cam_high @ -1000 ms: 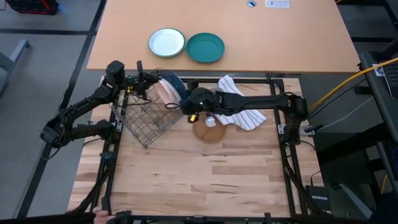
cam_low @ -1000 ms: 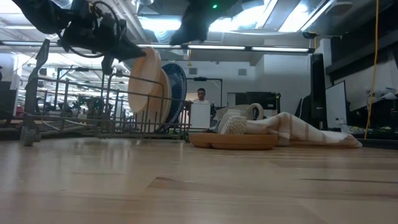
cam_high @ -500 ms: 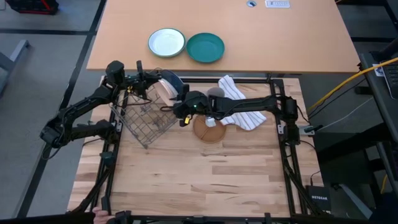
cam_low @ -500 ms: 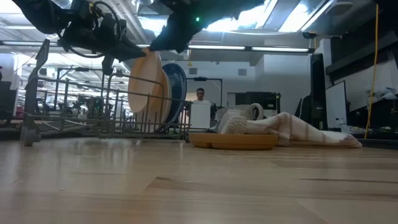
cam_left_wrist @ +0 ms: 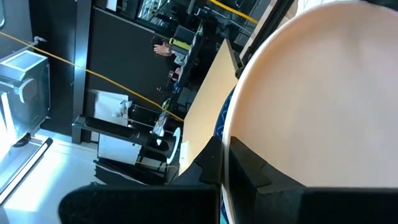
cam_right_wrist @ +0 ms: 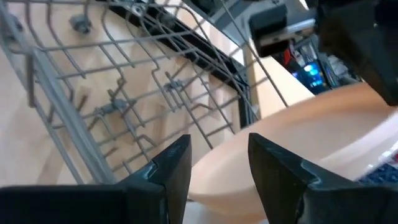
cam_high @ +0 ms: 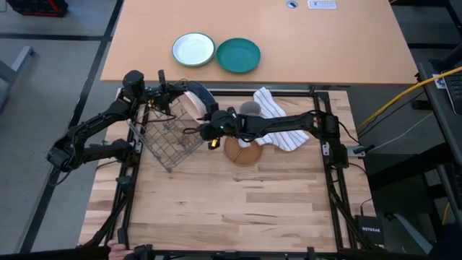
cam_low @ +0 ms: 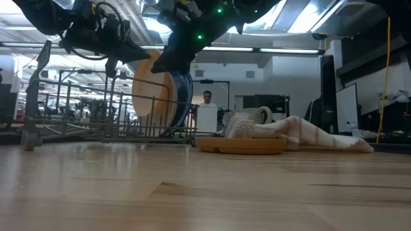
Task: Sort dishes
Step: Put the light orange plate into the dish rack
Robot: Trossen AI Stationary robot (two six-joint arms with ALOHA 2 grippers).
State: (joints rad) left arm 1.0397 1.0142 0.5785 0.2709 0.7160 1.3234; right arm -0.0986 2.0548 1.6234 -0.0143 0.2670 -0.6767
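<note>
Dish rack (cam_high: 167, 137), wire, on the tabletop (cam_high: 238, 209), seen from above and level. Three plates stand on edge in its far corner, overlapping: two pink plates (cam_high: 190, 103) in front, and behind them the blue plate (cam_high: 203, 96), of which only a dark crescent shows from above and a dotted rim (cam_low: 185, 90) in the low view. The pink plates' lower edges are hidden among the rack wires.

Left claw (cam_high: 178, 102): clenched on the upper rim of a pink plate; in its wrist view the plate's pale face (cam_left_wrist: 323, 106) fills most of the field, with one dark finger (cam_left_wrist: 249, 168) pressed against it and a blue sliver of another plate behind.

Right claw (cam_high: 193, 131): released, jaws apart, empty, reaching over the rack just beside the standing plates. Its wrist view shows the two fingers (cam_right_wrist: 171, 168) spread, a pink plate's rim (cam_right_wrist: 298, 143) lying just beyond them, not touching. In the low view its tip is in plain sight, in front of the pink plates.

The wooden plate (cam_high: 242, 151) lies flat on the tabletop beside the rack, partly covered from above by the right arm and by a striped cloth (cam_high: 278, 123), so its far edge cannot be traced; it is well apart from both claws.
</note>
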